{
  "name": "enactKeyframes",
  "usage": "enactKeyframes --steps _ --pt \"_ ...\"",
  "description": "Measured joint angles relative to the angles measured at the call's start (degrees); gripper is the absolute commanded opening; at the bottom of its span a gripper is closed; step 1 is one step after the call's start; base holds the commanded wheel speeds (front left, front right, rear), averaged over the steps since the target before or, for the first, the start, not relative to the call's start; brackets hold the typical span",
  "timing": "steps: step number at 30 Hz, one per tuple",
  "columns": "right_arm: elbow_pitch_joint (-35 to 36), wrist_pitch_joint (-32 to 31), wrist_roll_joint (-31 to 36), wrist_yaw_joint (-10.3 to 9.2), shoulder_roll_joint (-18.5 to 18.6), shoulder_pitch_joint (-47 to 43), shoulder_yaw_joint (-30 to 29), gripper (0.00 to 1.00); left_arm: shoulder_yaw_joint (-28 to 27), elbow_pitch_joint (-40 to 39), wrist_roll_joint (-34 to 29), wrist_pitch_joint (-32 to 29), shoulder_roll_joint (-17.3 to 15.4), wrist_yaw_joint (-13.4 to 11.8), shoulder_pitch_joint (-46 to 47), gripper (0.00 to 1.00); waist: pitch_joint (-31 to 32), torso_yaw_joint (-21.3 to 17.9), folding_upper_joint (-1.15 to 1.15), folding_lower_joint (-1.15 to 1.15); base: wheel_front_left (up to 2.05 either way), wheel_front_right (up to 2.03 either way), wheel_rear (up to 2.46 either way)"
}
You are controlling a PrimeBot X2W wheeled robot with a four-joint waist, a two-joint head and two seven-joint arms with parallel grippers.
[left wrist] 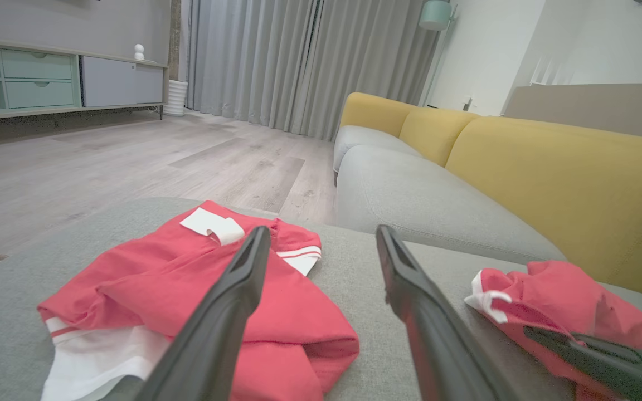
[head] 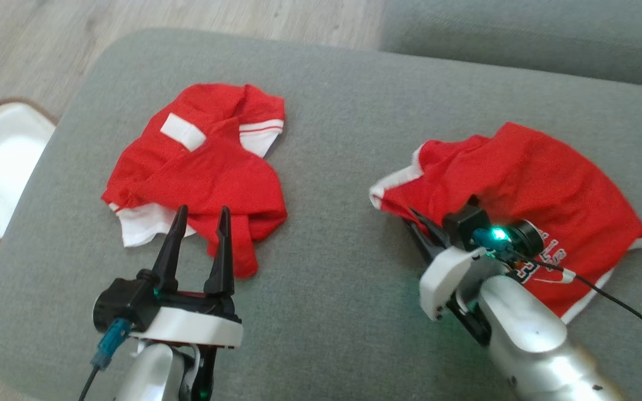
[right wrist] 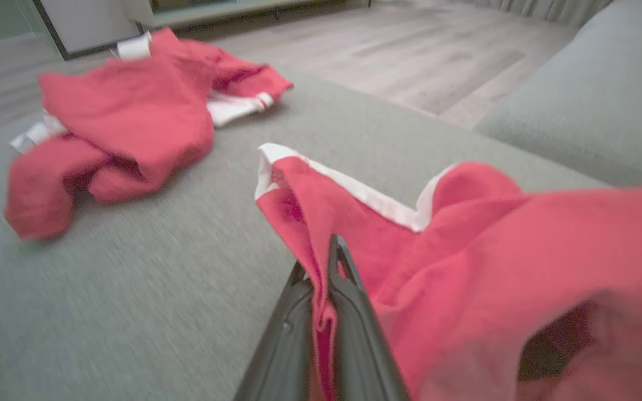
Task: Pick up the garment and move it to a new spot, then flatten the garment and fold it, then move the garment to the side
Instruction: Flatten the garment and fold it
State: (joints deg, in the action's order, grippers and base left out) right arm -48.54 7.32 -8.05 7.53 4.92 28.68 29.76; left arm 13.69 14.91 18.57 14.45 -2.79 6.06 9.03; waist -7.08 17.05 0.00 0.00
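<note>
Fabric from the red garment (right wrist: 466,234) sits pinched between the closed fingers of the right end effector (right wrist: 326,262), and a red fold edged with white trim (right wrist: 354,192) rises just above the tips. The rest of the garment lies crumpled on the right part of the grey cushion (head: 332,139), spreading away behind that end effector. The left end effector (head: 201,211) hangs with its fingers spread and empty over the near edge of a second red garment (head: 204,167), well apart on the cushion's left.
</note>
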Motion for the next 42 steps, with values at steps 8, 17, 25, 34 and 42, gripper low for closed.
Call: enactKeyframes --steps 8,17,25,34,42 --pt "12.46 4.88 -8.92 0.0 -0.86 7.25 1.82 0.0 0.15 0.0 0.0 0.0 0.0 -0.09 -2.0 1.0 4.2 -2.35 0.0 -0.01 0.0 0.0 0.0" --pt "21.12 3.31 -15.26 0.0 0.55 16.46 -11.85 0.0 -0.87 -0.32 -1.0 0.0 -0.02 -0.58 -3.79 1.0 6.53 -4.63 0.0 -0.01 0.0 0.0 0.0" --pt "16.6 -5.55 -16.71 0.0 12.55 7.98 -25.51 0.0 0.0 -0.59 -1.0 0.0 -0.02 -0.51 -3.61 1.0 4.31 -6.43 0.0 0.0 0.0 0.0 0.0" --pt "1.43 -7.04 -3.97 0.0 14.93 4.53 -40.1 1.0 0.56 -0.49 -1.01 0.0 0.0 -0.47 -1.11 1.0 1.01 -8.54 0.0 0.01 0.0 0.0 0.0" --pt "6.02 0.7 1.44 0.0 8.46 5.03 -39.67 1.0 -1.34 -0.94 -1.58 0.0 0.0 -0.42 -0.91 1.0 1.6 -10.73 0.0 0.0 0.0 0.0 0.0"
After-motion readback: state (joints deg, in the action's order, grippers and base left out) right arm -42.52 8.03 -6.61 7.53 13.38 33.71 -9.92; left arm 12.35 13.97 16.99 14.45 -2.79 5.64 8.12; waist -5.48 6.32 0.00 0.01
